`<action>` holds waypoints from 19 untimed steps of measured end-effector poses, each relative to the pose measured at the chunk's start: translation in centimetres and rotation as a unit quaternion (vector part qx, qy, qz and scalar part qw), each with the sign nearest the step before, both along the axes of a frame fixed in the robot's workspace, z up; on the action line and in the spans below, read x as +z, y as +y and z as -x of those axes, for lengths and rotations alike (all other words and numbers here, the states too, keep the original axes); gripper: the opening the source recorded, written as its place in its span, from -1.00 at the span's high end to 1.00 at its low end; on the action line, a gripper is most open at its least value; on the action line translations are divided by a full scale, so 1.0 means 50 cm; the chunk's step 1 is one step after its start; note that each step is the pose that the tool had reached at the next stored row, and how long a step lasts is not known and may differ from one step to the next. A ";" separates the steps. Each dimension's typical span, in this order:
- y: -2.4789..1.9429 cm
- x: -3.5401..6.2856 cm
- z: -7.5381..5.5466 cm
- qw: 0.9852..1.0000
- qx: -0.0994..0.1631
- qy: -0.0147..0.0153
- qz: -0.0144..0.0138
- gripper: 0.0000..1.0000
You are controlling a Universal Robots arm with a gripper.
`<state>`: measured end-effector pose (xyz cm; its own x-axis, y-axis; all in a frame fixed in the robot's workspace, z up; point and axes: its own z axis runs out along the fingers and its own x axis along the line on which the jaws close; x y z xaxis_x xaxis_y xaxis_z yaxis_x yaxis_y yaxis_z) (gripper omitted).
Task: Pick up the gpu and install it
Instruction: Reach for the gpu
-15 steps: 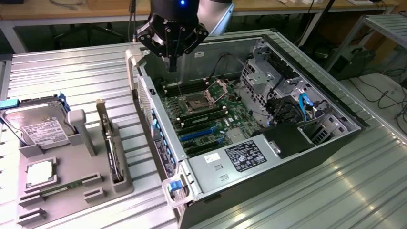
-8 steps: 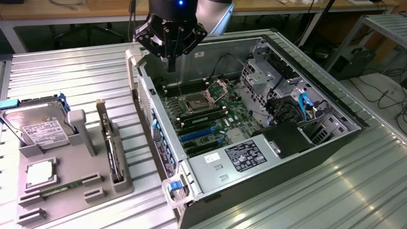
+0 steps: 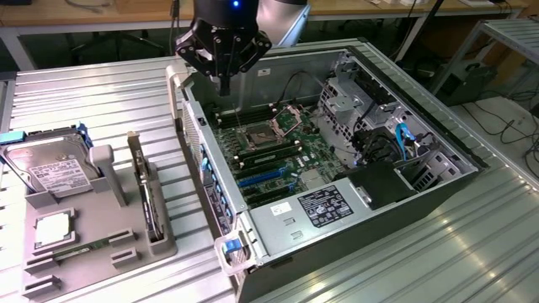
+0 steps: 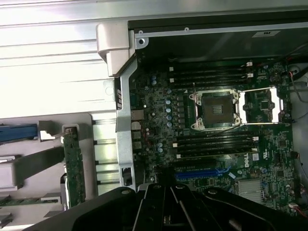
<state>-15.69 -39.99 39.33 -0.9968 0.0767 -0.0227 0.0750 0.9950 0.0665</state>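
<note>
The gripper (image 3: pixel 225 85) hangs closed and empty above the open computer case (image 3: pixel 354 249), over the rear part of the motherboard (image 3: pixel 278 148). The gpu (image 3: pixel 148 192) stands on edge in a slot of the grey holder tray (image 3: pixel 88 265) on the surface, beside the case at the exterior view's left. It is probably kept upright so a top-down grasp can pinch its thin edge. It is well apart from the gripper, across the case wall, and nothing touches it. The blue expansion slot (image 3: pixel 262 177) looks vacant, though the view there is dim.
</note>
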 end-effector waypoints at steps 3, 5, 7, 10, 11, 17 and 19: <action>0.0000 0.000 0.002 1.000 0.000 0.000 0.000 0.79; -0.0001 0.000 0.004 1.000 0.000 0.000 0.000 0.79; -0.0001 0.000 0.005 1.000 0.000 0.000 0.000 0.79; -0.0002 0.000 0.007 1.000 0.000 0.000 0.000 0.79; -0.0002 0.000 0.008 1.000 0.000 0.000 0.000 0.79; -0.0003 0.000 0.013 1.000 0.000 0.000 0.000 0.79; -0.0003 0.000 0.014 1.000 0.000 0.000 0.000 0.79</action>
<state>-16.41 -40.01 39.33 -0.9968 0.0767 -0.0227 0.0751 0.9950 0.0666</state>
